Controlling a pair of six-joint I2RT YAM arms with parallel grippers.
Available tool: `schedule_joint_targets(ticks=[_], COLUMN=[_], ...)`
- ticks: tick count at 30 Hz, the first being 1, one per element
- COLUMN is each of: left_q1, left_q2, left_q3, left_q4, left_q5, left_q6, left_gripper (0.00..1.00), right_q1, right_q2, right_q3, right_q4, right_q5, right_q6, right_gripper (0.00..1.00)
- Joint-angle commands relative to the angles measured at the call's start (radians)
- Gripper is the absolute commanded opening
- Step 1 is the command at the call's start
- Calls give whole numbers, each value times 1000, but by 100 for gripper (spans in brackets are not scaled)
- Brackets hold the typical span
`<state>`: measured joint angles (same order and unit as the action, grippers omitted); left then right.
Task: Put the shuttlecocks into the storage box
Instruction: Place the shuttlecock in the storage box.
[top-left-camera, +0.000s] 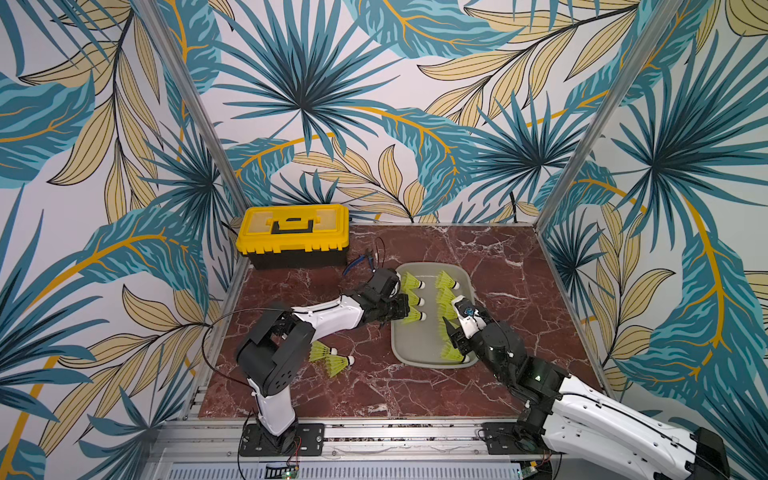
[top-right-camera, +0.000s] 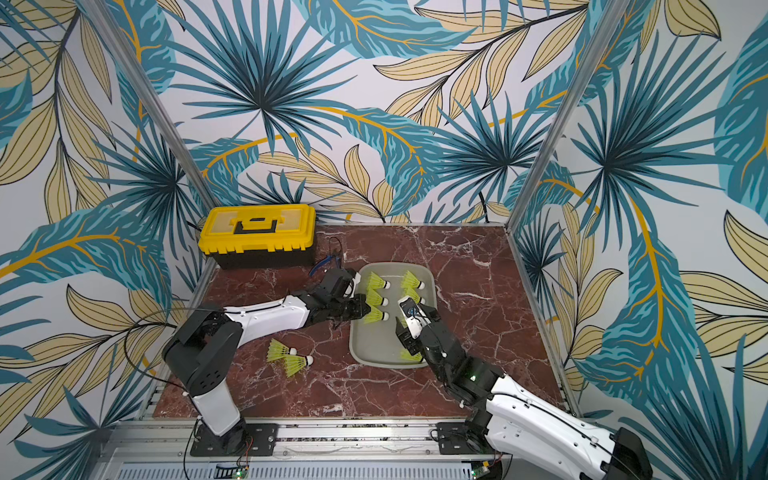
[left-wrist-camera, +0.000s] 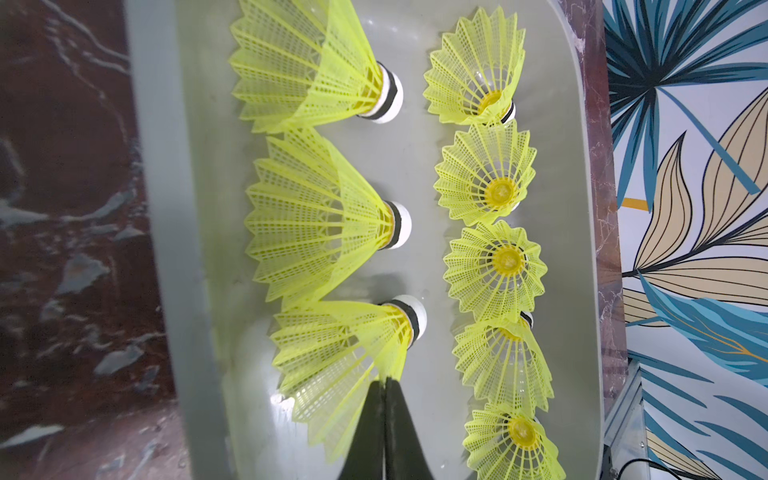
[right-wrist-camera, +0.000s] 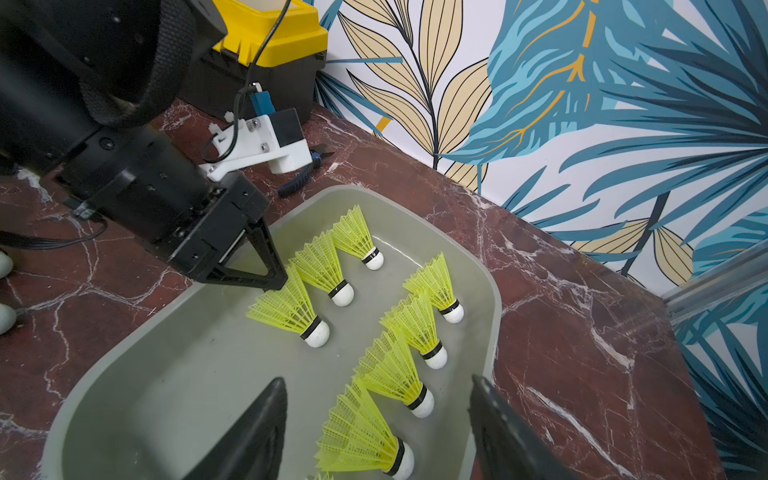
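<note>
Now the left gripper (left-wrist-camera: 386, 384) pinches the skirt of a shuttlecock (left-wrist-camera: 345, 353) lying in the storage box (top-left-camera: 415, 345) beside seven others. The right gripper (right-wrist-camera: 378, 379) hangs wide open above it; two shuttlecocks (top-left-camera: 332, 357) lie on the table (top-left-camera: 415, 390).

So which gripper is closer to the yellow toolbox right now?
Left. The left gripper pinches a shuttlecock in the storage box row nearest the yellow toolbox; the right gripper hangs open over the row farther from it.
</note>
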<state>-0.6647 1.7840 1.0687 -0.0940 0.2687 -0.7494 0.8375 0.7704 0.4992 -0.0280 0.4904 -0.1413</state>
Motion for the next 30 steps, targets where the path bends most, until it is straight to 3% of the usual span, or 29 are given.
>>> schedule_joint_targets(ticks=[1, 9, 18, 30], left_q1=[4, 4, 4, 2], left_q2=[-26, -34, -44, -80], left_q3=[17, 14, 12, 8], left_q4=[7, 0, -8, -23], left_q5=[-13, -25, -35, -49], left_q6=[4, 4, 4, 13], left_gripper=[7, 8, 23, 29], right_q1=[-2, -2, -2, -2], right_q2=[-8, -9, -10, -13], right_q3=[-27, -30, -33, -36], right_q4=[-2, -1, 0, 0], right_q5=[16, 17, 18, 21], right_q6=[20, 19, 22, 20], right_gripper=[70, 70, 70, 70])
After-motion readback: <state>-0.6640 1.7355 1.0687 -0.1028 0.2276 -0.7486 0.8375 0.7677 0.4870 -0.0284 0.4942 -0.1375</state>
